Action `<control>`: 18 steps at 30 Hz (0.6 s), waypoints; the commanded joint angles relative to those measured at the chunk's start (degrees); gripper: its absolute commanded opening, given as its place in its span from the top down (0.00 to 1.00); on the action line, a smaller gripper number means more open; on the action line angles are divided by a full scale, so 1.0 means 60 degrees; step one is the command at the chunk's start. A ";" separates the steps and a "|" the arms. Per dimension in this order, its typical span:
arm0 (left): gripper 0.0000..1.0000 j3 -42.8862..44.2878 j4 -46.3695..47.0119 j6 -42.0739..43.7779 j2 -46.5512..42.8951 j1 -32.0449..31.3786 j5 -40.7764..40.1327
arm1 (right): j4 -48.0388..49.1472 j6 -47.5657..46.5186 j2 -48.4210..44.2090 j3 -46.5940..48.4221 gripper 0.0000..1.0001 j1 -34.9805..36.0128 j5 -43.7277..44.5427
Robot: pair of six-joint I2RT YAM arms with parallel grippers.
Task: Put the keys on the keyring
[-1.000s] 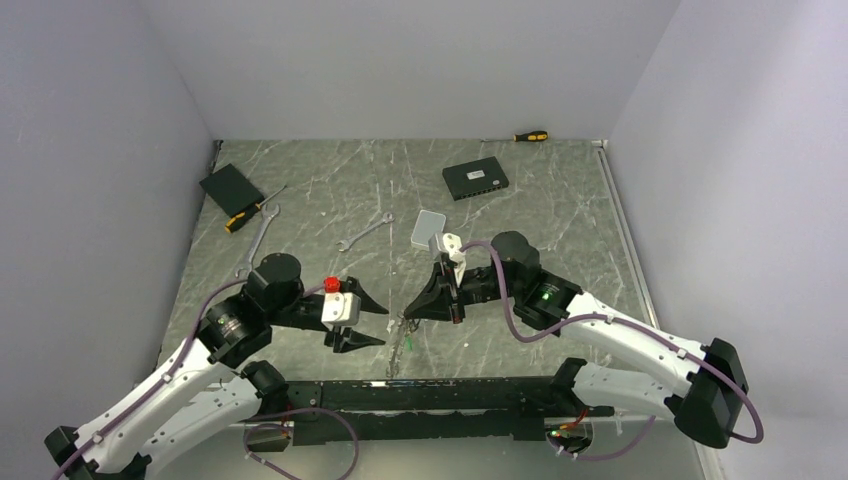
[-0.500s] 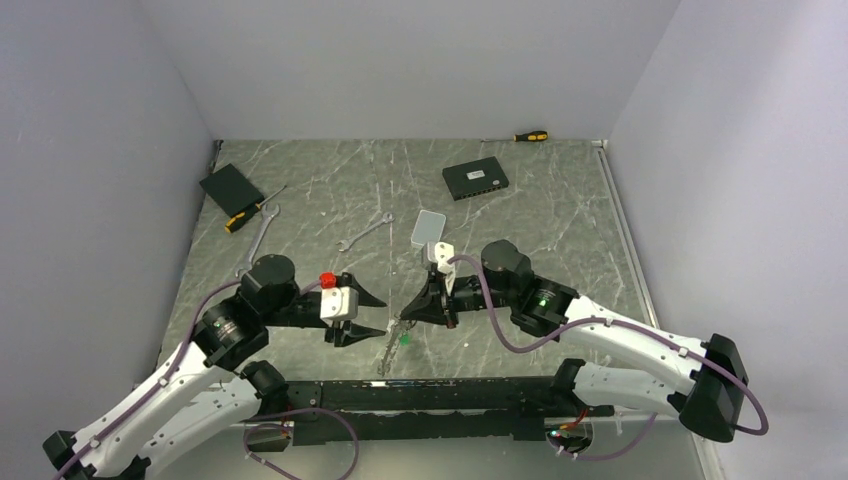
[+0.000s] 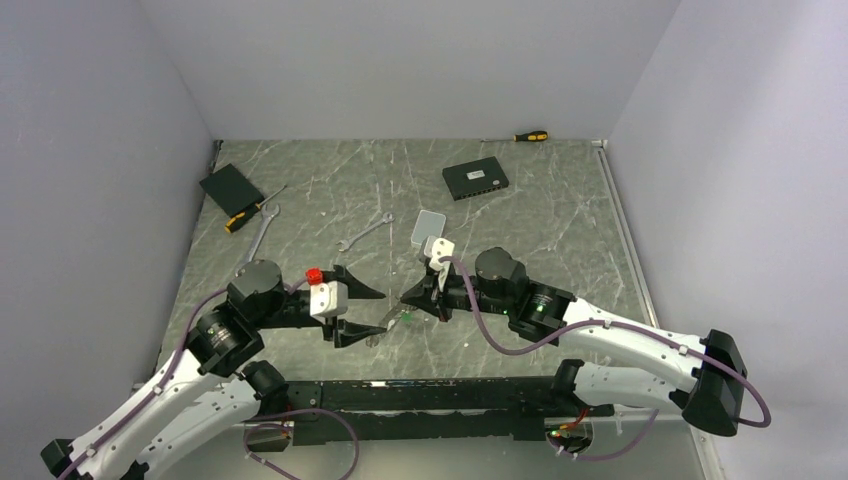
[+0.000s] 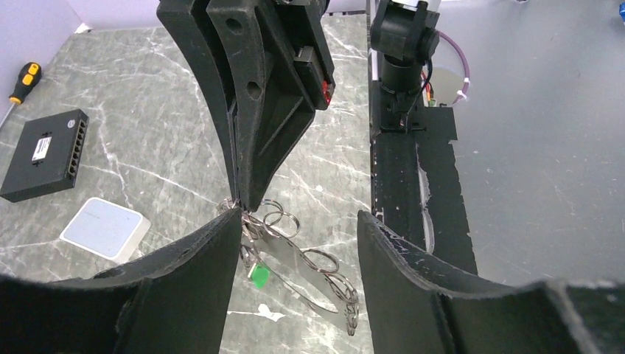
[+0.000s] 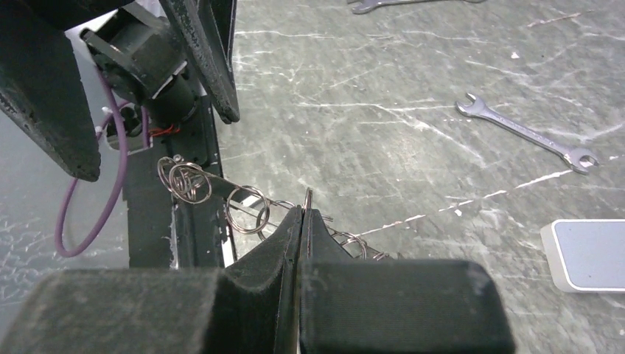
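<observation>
The right end effector (image 5: 301,221), fingers pressed together, pinches the wire of the keyring (image 5: 308,199) over the surface (image 3: 560,220) near its front edge; the left end effector (image 4: 300,221) stands spread, a finger on either side of the dangling bunch without gripping it; keys (image 4: 293,264) and a green tag (image 4: 259,275) appear already strung, though the tangle hides how many; no loose key shows, so little looks left.

The right pincer (image 3: 407,298), clamped on the thin silvery wire keyring (image 3: 392,322), has moved only a little. The small flat silver keys (image 4: 295,264), earlier trailing toward 6 o'clock, now reach between the spread fingers of the left pincer (image 3: 374,315).
</observation>
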 commanded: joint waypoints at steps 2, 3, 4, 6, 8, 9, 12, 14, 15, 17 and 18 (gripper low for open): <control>0.38 0.0088 0.0134 -0.0189 0.0435 0.0039 -0.0257 | 0.0462 0.0109 -0.0238 0.0354 1.00 0.0112 0.0737; 0.39 0.0132 0.0076 -0.0166 0.0575 0.0041 -0.0264 | 0.0475 0.0109 -0.0256 0.0348 1.00 0.0119 0.0740; 0.40 0.0183 0.0003 -0.0138 0.0713 0.0038 -0.0261 | 0.0495 0.0109 -0.0295 0.0336 1.00 0.0131 0.0723; 0.43 0.0356 -0.0160 -0.0092 0.0935 0.0051 -0.0284 | 0.0565 0.0022 -0.0366 0.0280 1.00 0.0135 0.0411; 0.47 0.0475 -0.0287 -0.0078 0.0991 0.0053 -0.0492 | 0.0668 -0.0023 -0.0444 0.0173 1.00 0.0149 0.0061; 0.48 0.0495 -0.0312 -0.0070 0.0954 0.0065 -0.0594 | 0.0691 -0.0398 -0.0455 0.0124 1.00 0.0149 -0.0185; 0.51 0.0410 -0.0219 -0.0056 0.0577 0.0099 -0.0805 | 0.0661 -0.0840 -0.0444 0.0031 1.00 0.0149 -0.0961; 0.56 0.0297 -0.0062 -0.0069 0.0331 0.0122 -0.0880 | 0.0682 -0.0945 -0.0462 -0.0008 1.00 0.0149 -0.1168; 0.58 0.0250 -0.0027 -0.0069 0.0236 0.0133 -0.0884 | 0.0748 -0.0964 -0.0488 -0.0049 1.00 0.0149 -0.1243; 0.59 0.0192 -0.0065 -0.0038 0.0210 0.0125 -0.0814 | 0.0843 -0.0922 -0.0538 -0.0096 1.00 0.0149 -0.1266; 0.59 0.0222 -0.0132 0.0008 0.0278 0.0127 -0.0746 | 0.0867 -0.0906 -0.0554 -0.0097 1.00 0.0149 -0.1248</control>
